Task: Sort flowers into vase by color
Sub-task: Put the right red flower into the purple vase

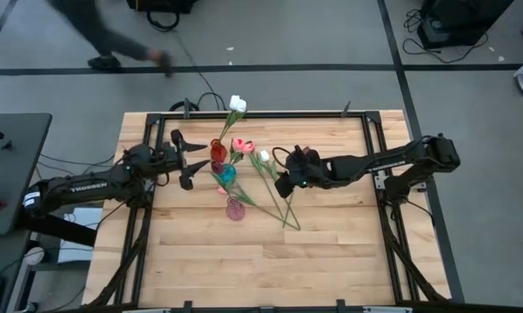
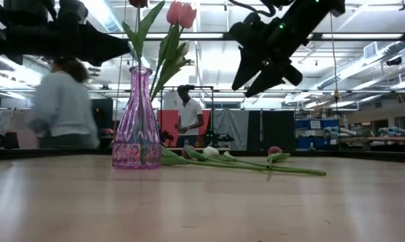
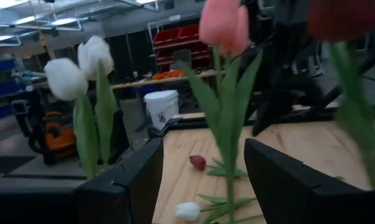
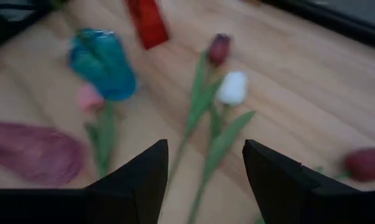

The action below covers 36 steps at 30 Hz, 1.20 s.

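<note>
Three vases stand in a row at mid-table: red (image 1: 218,149), teal (image 1: 228,172) and pink (image 1: 235,209). White tulips (image 1: 237,104) and pink tulips (image 1: 242,146) stand up out of the vases. Loose tulips (image 1: 274,187) lie flat on the table right of the vases: a white bud (image 4: 232,87), a maroon bud (image 4: 218,46) and another maroon bud (image 4: 365,163). My left gripper (image 1: 192,161) is open and empty just left of the vases, level with the blooms (image 3: 222,25). My right gripper (image 1: 283,184) is open and empty, above the loose tulips (image 2: 243,163).
The wooden table (image 1: 331,252) has bare room toward its near edge. A black frame (image 1: 370,130) runs around the tabletop. People stand in the room beyond the table (image 2: 61,101). A white bucket (image 3: 161,106) stands on the floor beyond the table's edge.
</note>
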Tool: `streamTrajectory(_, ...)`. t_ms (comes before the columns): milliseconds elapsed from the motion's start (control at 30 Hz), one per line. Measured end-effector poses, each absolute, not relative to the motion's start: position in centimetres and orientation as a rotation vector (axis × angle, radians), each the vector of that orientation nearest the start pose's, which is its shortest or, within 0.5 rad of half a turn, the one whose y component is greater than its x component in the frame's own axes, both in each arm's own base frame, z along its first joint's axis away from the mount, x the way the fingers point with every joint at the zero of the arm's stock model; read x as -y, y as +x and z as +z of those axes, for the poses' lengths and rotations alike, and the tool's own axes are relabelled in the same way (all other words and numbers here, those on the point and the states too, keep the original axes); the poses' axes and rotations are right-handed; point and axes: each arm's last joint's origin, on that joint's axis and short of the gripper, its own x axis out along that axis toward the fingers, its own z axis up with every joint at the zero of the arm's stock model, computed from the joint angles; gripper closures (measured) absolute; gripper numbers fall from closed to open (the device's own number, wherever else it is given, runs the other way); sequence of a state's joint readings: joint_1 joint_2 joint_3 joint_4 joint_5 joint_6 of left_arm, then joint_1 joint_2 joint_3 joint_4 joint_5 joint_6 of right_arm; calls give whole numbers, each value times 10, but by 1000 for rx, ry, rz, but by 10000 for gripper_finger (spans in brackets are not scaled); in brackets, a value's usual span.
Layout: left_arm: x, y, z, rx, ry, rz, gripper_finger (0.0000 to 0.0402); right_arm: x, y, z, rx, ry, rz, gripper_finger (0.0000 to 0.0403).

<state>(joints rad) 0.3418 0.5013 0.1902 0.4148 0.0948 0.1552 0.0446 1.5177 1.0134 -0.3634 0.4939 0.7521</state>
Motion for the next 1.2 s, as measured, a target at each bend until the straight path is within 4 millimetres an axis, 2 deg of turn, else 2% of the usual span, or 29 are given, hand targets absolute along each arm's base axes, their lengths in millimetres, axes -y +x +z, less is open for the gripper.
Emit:
streamTrajectory(367, -29, 122, 226, 110, 176, 201, 172, 1, 328, 217, -767, 534, -897, 195)
streamTrajectory(633, -28, 122, 226, 110, 160, 259, 172, 3, 327, 196, -963, 753, -1107, 195)
streamTrajectory(800, -28, 122, 226, 113, 136, 258, 172, 6, 330, 176, -1105, 916, -1129, 195)
streamTrajectory(1000, -28, 122, 226, 109, 136, 258, 172, 11, 334, 160, -1128, 943, -1174, 195)
streamTrajectory(1200, -28, 123, 226, 105, 136, 255, 172, 17, 338, 156, -1120, 957, -1184, 195)
